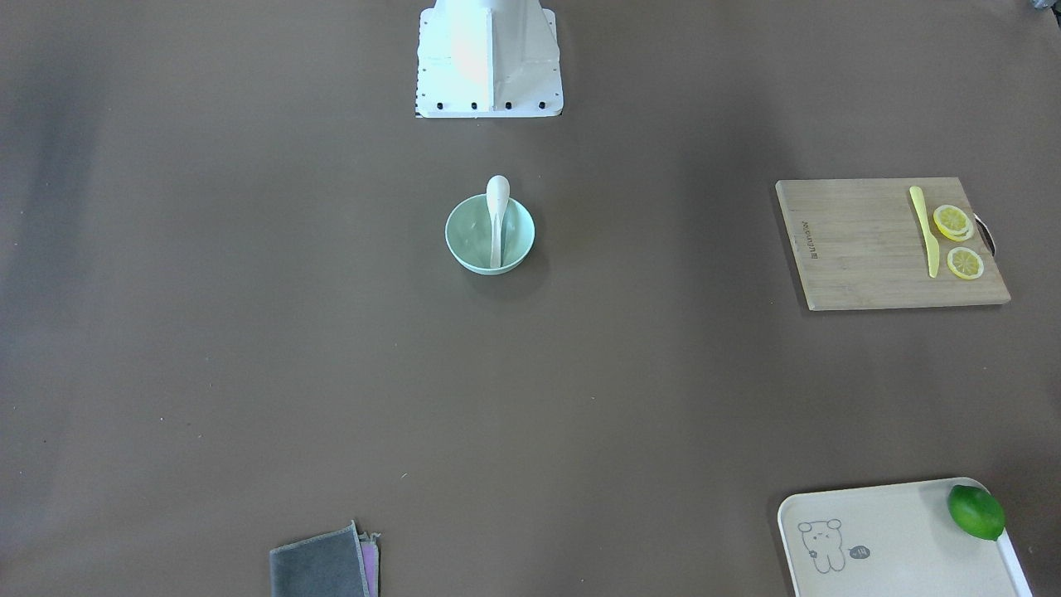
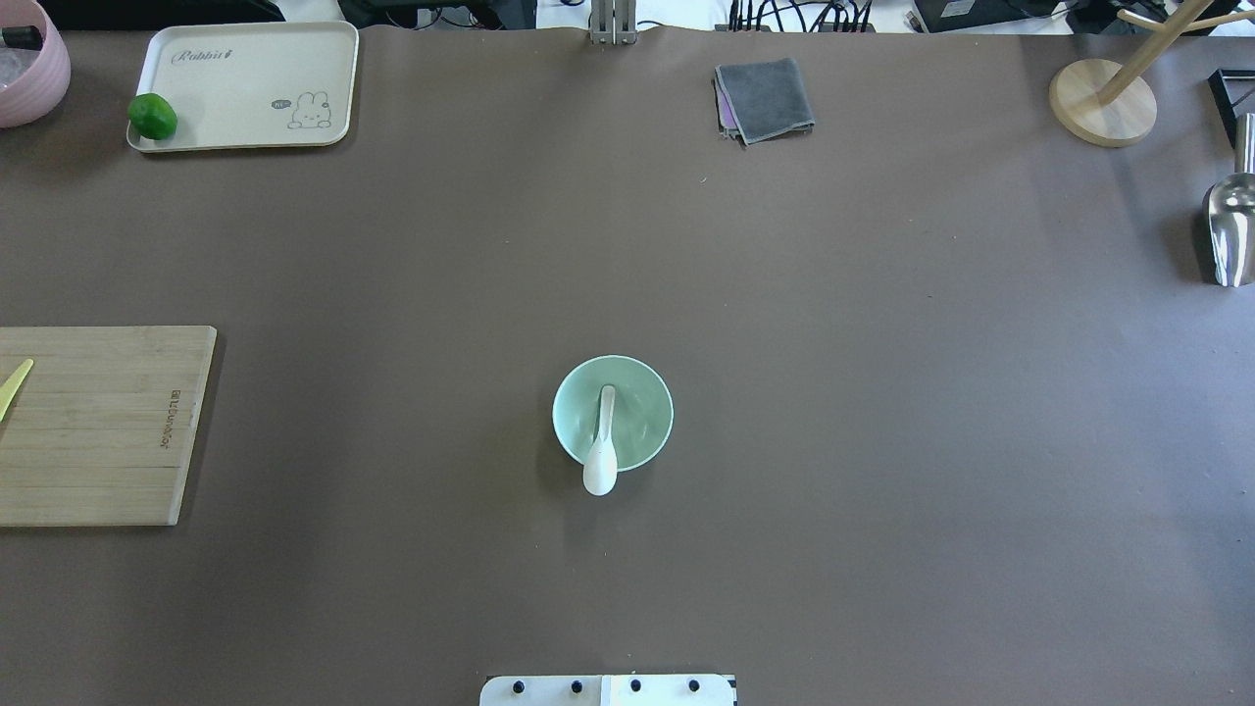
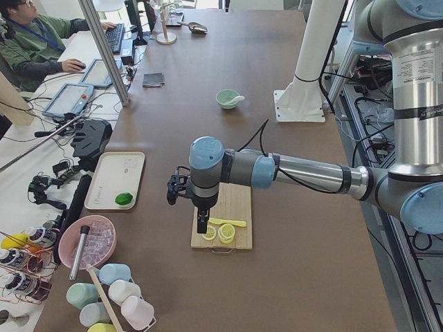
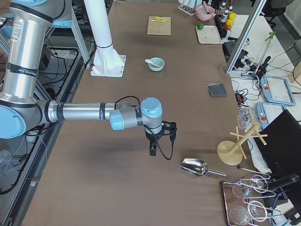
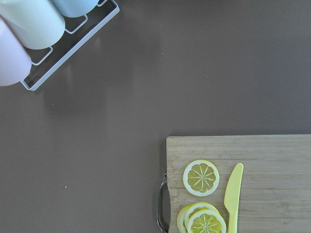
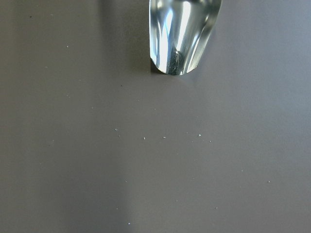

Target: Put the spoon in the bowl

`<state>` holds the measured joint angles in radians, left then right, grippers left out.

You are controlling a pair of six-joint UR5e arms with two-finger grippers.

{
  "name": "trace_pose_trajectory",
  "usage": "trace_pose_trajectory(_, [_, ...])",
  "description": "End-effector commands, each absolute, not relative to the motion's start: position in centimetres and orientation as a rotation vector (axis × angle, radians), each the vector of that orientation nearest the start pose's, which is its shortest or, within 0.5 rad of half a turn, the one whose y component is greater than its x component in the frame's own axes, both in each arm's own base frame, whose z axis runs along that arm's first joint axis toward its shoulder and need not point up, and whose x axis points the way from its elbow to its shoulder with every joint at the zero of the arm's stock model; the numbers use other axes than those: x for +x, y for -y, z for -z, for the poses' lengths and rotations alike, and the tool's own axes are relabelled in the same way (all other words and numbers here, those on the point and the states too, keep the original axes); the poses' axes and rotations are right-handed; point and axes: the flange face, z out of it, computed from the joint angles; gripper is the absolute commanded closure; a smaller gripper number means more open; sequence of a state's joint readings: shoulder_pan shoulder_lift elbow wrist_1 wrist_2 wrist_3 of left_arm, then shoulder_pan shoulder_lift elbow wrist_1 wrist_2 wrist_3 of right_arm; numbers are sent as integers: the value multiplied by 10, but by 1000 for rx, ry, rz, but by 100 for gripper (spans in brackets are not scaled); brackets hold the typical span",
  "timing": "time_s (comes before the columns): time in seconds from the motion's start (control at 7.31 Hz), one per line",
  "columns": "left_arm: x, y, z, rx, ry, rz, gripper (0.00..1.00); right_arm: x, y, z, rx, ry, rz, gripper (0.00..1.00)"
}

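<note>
Both left fingers (image 3: 201,225) and right fingers (image 4: 152,150) hang well apart from the spoon (image 2: 601,456), which leans in the bowl (image 2: 642,417) mid-frame. Whether they are spread cannot be told.

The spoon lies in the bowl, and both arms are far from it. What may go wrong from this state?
1. The spoon has its handle inside the bowl, but its scoop hangs over the rim on the robot's side. A bump might tip it out.
2. The left tool hangs at the end of the cutting board, close to the lemon slices and the yellow knife. A low move from there might push them.
</note>
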<state>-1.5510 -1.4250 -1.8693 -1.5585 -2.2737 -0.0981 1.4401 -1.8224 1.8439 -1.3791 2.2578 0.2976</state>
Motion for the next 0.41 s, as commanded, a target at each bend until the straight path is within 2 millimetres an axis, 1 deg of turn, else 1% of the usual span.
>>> trace_pose_trajectory(0.0, [-60, 435, -585, 92, -713, 25, 1, 15, 406, -620, 53, 713, -81, 0])
trace_pose_trajectory(0.27, [-59, 435, -585, 90, -713, 25, 1, 10, 406, -620, 48, 713, -69, 0])
